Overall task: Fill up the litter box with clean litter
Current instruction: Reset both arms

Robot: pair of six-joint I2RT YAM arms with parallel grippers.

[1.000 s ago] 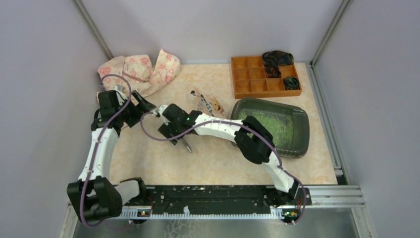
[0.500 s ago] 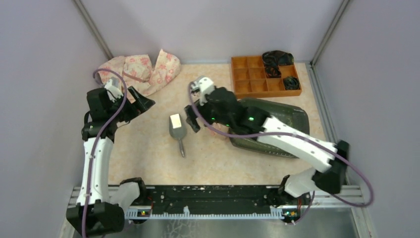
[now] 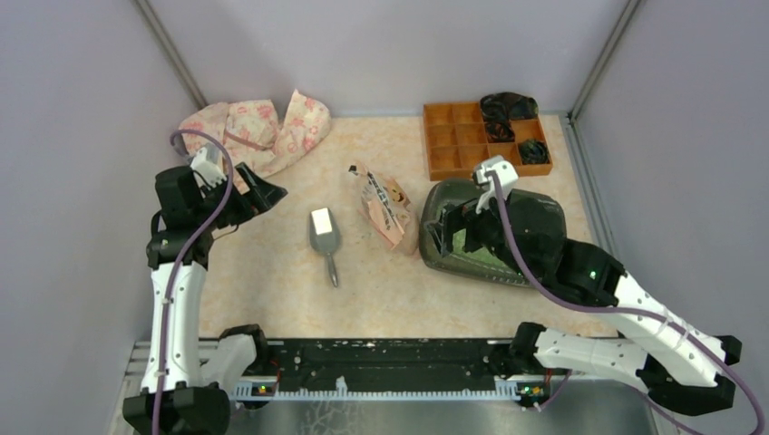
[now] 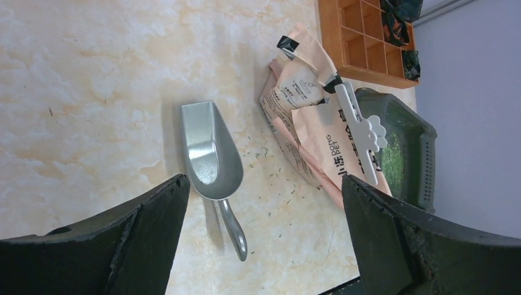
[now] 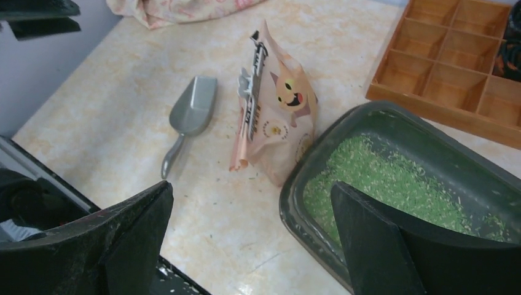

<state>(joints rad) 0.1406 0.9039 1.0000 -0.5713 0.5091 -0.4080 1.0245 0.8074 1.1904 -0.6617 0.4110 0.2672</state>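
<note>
Walls closed the surface (image 3: 272,290) on the left, far and right sides, and the rail with the arm bases ran along its near edge. Bare room lay in the near strip and to the left of the metal scoop (image 3: 324,237). The far left corner held a bundle of patterned cloth (image 3: 254,127), and the far right held the orange organiser tray (image 3: 472,136). The litter box (image 5: 292,203) lay at the right, near the organiser tray, its right end close to the right edge. The peach paper bag (image 3: 385,208) lay just beside its left end. The clean litter (image 5: 381,178) lay spread thinly inside the box. The right hand (image 3: 451,234) hung over the box's left end with its jaws wide apart and nothing between them. The left hand (image 3: 266,192), also spread wide and holding nothing, was at the far left, well apart from the box, with the scoop and bag between them.
</note>
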